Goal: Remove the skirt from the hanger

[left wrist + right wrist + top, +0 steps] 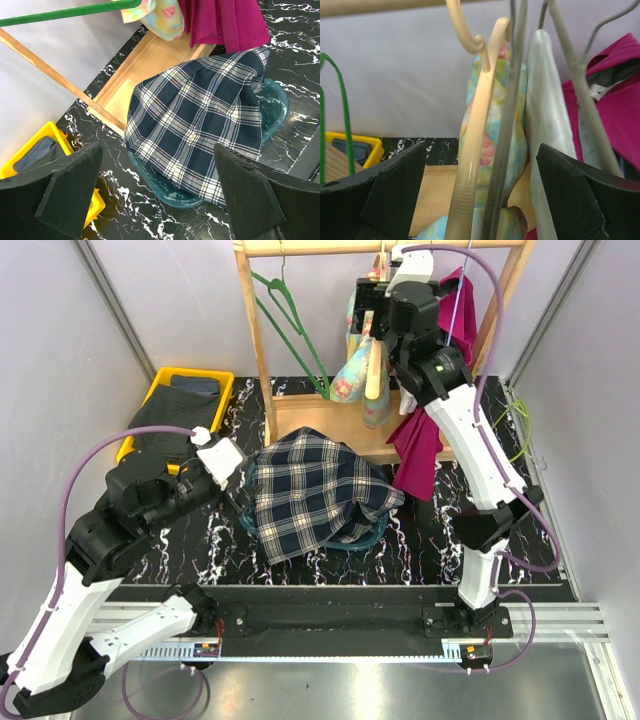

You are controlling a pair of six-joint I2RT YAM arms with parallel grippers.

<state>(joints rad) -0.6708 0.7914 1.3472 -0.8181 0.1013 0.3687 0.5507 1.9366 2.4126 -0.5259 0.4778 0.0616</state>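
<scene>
A navy plaid skirt (310,490) (200,120) lies crumpled over a teal basin (365,538) (170,192) on the table, off any hanger. My left gripper (240,488) (157,147) is open just left of it, holding nothing. My right gripper (375,315) (482,147) is up at the rack and open. A cream hanger (475,150) and a grey hanger (507,150) stand between its fingers, untouched. A pastel floral garment (355,370) (512,100) hangs behind them.
The wooden rack (255,340) also carries a bare green hanger (290,320) (65,12), a white garment (545,100) and a magenta garment (420,445) (615,100). A yellow bin (165,380) (45,132) with dark cloth sits at the back left.
</scene>
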